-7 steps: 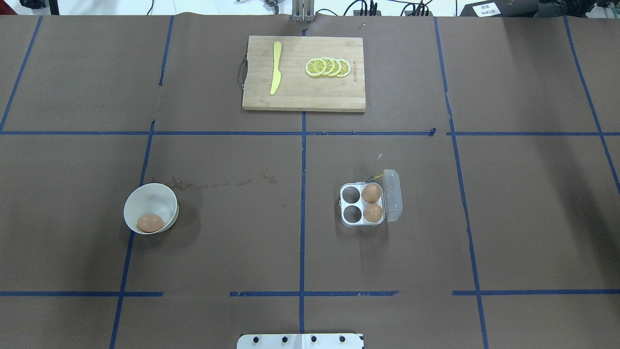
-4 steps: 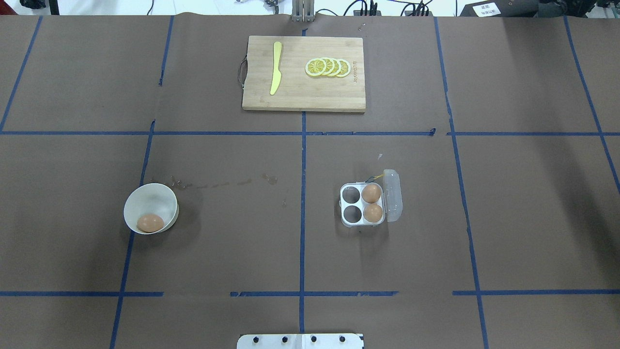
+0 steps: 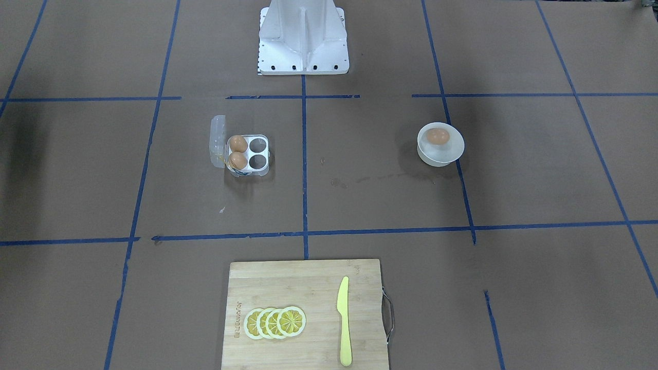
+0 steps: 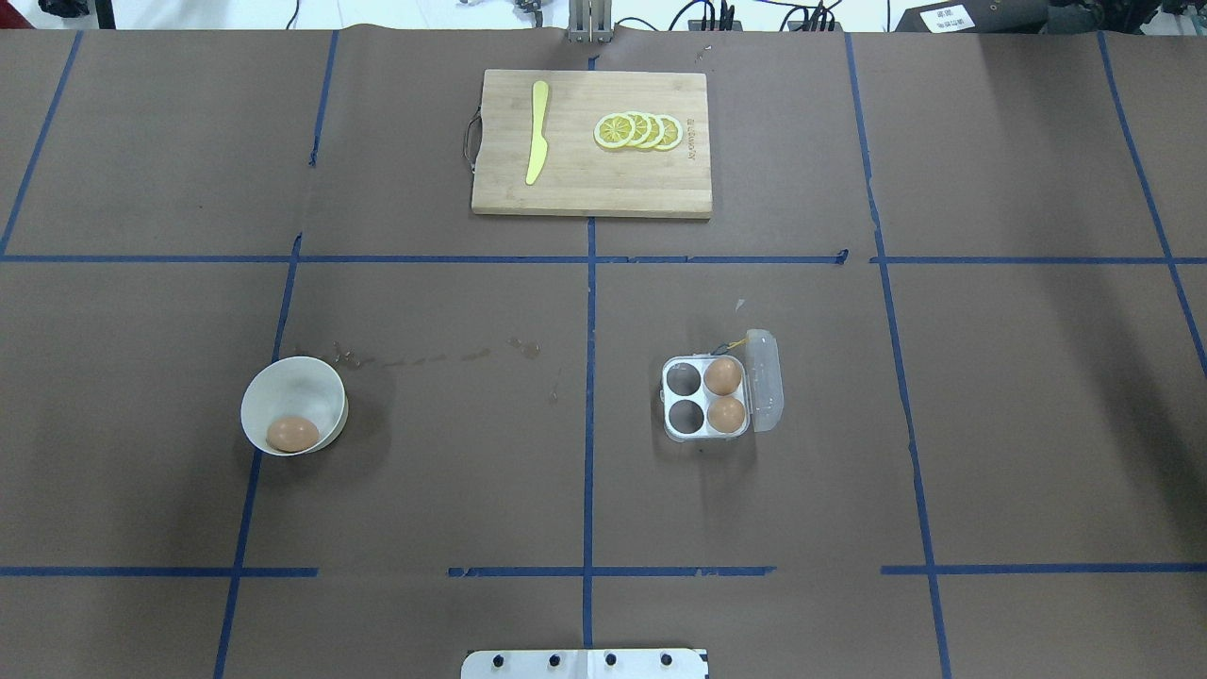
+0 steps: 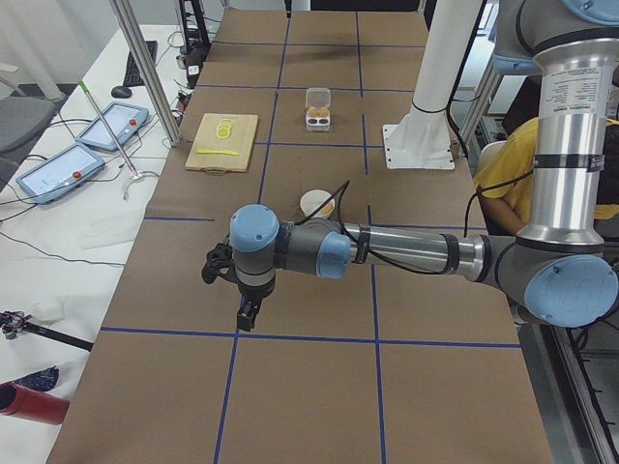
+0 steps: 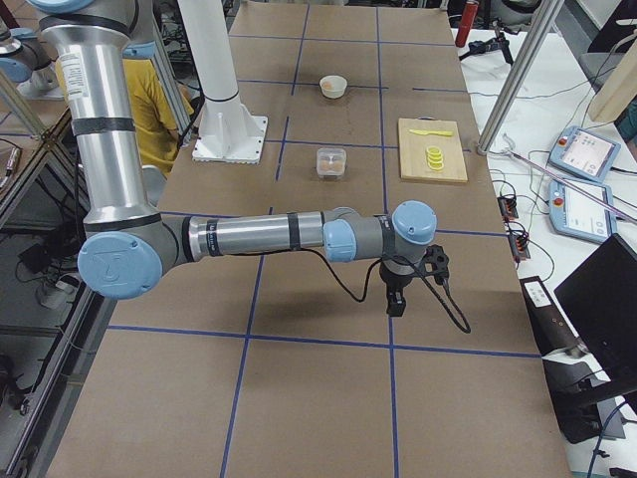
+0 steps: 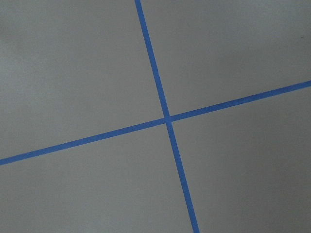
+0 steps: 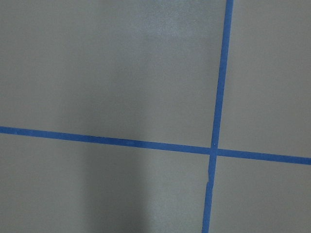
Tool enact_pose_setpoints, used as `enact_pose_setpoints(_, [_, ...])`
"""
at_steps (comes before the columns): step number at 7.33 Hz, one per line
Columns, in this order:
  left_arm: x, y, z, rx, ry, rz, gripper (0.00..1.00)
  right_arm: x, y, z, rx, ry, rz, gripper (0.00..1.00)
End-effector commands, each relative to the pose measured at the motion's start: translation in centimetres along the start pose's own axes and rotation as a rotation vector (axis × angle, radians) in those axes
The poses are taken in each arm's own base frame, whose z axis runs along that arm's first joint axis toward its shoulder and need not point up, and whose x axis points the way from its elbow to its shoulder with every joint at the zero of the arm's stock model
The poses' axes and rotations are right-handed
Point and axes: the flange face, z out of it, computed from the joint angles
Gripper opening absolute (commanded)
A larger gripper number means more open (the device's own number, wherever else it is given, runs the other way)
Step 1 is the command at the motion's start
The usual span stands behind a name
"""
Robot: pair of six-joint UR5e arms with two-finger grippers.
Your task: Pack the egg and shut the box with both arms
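Egg (image 4: 292, 434) is in the bowl (image 4: 297, 389) on my left side. Box (image 4: 686, 413) is to my right with the lid open, and its two free cups face the bowl, likely so the left arm can drop in.

Only the side cams catch my left gripper (image 5: 247, 314) and right gripper (image 6: 395, 302), both parked wide. Can't tell how open the fingers are, but they hold nothing. Wrist cams show only tape lines.

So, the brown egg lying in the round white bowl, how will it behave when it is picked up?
The smooth oval brown egg looks slippery and could slide out of a grip. Its shell is probably fragile, so squeeze gently. Inside the round white bowl, by its curved wall, it would likely roll if nudged.
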Motion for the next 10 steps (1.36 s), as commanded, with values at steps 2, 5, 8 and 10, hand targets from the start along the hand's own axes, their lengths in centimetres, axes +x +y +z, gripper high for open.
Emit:
enact_pose_setpoints(2, [3.4,-1.1,0.5,0.001,0.093,0.001,1.0,-0.2,0.0,-0.1,0.001,-0.003,0.0,1.0])
enact_pose_setpoints(5, [16.5,-3.9,2.6,-0.044,0.143,-0.314,1.0,-0.4,0.0,-0.3,0.005,-0.008,-0.005,1.0])
enact_pose_setpoints(8, [27.9,-5.4,4.4,-0.092,0.207,-0.538,1.0,-0.6,0.1,-0.4,0.009,-0.01,-0.009,1.0])
enact_pose_setpoints(10, [37.8,-6.7,6.6,-0.142,0.204,-0.715,1.0,-0.6,0.4,-0.4,0.007,-0.016,-0.008,1.0])
